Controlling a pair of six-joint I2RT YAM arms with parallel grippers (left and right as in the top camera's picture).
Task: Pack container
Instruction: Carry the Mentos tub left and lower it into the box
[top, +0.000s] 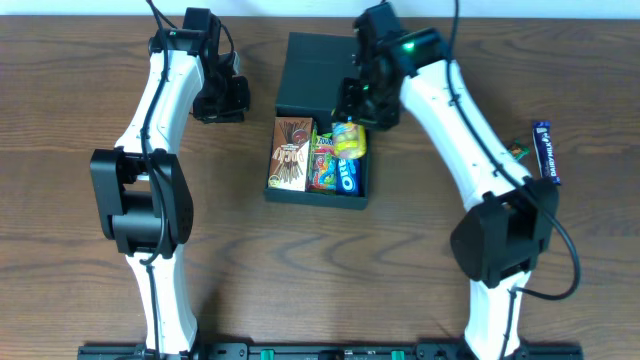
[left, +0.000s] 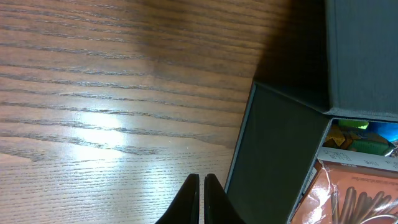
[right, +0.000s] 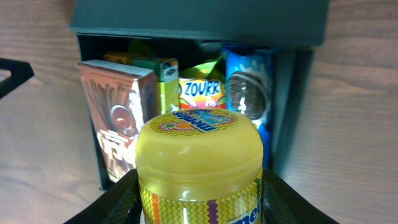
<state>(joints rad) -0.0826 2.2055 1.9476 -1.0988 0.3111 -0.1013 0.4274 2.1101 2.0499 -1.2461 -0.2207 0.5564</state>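
Observation:
The dark teal-black container (top: 307, 72) lies in the middle of the table with its flap lid folded back. Inside are a brown chocolate-stick box (top: 290, 153), a red and green packet (top: 322, 165) and a blue cookie packet (top: 349, 179). My right gripper (top: 352, 128) is shut on a yellow Mentos tub (top: 349, 140) and holds it over the box's far right part; the tub fills the right wrist view (right: 198, 163) in front of the container's wall (right: 292, 99). My left gripper (left: 201, 182) is shut and empty, just left of the container's wall (left: 273, 149).
A dark blue chocolate bar (top: 543, 150) lies at the table's right side with a small green-and-orange item (top: 521, 152) beside it. Bare wooden table (top: 80, 120) lies to the left of the left arm.

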